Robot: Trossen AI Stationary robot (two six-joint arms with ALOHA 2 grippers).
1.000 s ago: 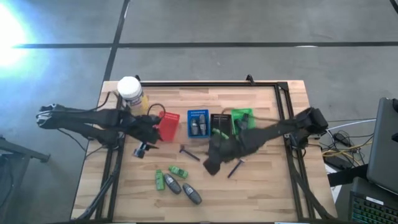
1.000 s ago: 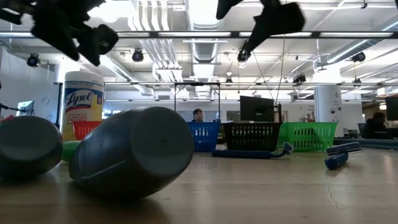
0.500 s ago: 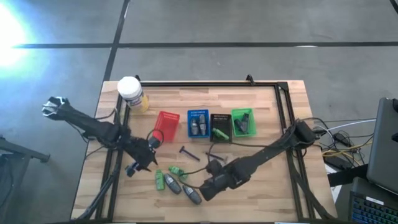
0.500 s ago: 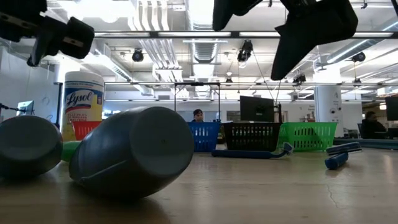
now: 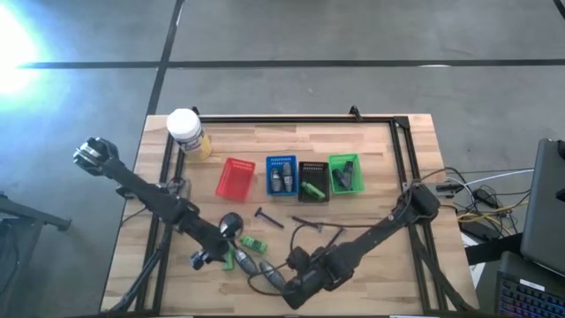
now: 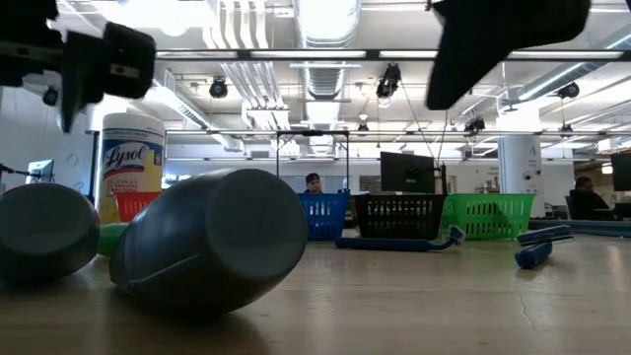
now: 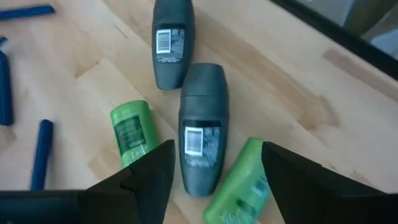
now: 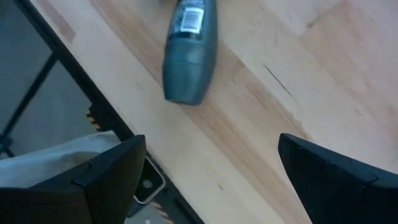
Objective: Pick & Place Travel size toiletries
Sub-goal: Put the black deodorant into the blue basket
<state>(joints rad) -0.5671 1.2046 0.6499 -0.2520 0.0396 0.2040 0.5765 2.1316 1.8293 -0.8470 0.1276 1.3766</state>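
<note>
Four small bottles lie on their sides near the table's near edge: two green bottles and two grey oval bottles. My left gripper hovers open above this cluster; its wrist view shows a grey bottle between two green ones. My right gripper hangs open over the near edge, beside the nearer grey bottle. Thin dark razors lie mid-table. Both grippers are well above the wood in the low view.
Four slotted baskets stand in a row toward the far side: red, blue holding grey bottles, black and green. A white-lidded yellow jar stands at the far left corner. The table's near edge runs under my right gripper.
My left gripper has swung from beside the red basket toward the near edge, ending over the bottle cluster. My right gripper has travelled from in front of the black basket toward the near edge and leftward. No item has moved.
</note>
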